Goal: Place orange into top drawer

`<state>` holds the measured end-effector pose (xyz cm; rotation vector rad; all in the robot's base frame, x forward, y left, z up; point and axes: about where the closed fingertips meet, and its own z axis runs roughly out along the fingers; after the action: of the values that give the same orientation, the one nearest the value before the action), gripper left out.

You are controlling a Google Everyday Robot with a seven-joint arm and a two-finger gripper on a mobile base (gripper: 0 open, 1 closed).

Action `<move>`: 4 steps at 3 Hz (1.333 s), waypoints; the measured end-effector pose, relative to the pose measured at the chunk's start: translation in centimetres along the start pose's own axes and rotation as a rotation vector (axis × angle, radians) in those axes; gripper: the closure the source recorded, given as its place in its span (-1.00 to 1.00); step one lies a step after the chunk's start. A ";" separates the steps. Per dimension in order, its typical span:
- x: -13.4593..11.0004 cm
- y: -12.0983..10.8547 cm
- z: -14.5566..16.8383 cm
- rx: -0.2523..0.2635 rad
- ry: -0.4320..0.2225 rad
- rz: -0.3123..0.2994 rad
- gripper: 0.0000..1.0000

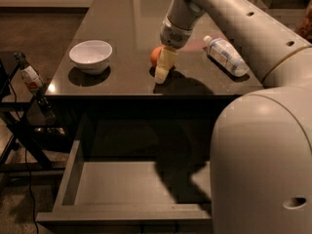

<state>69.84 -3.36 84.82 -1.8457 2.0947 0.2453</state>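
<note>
The orange (155, 55) sits on the dark tabletop (122, 18), mostly hidden behind my gripper. My gripper (161, 75) points down just in front of the orange and to its right, with its tip close to the tabletop. The top drawer (131, 185) is pulled out below the table's front edge. Its flat grey bottom is bare, and my arm's shadow falls across its right half. My large white arm covers the drawer's right end.
A white bowl (91, 55) stands on the table's left part. A clear plastic bottle (225, 55) lies on its side at the right. A black stand (19, 126) with a small bottle (29, 75) is left of the table.
</note>
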 end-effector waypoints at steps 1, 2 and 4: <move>0.0 0.0 0.0 0.000 0.000 0.000 -0.61; 0.0 0.0 0.0 0.000 0.000 0.000 -0.15; 0.0 0.0 0.0 0.000 0.000 0.000 0.79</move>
<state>69.85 -3.35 84.80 -1.8458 2.0948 0.2455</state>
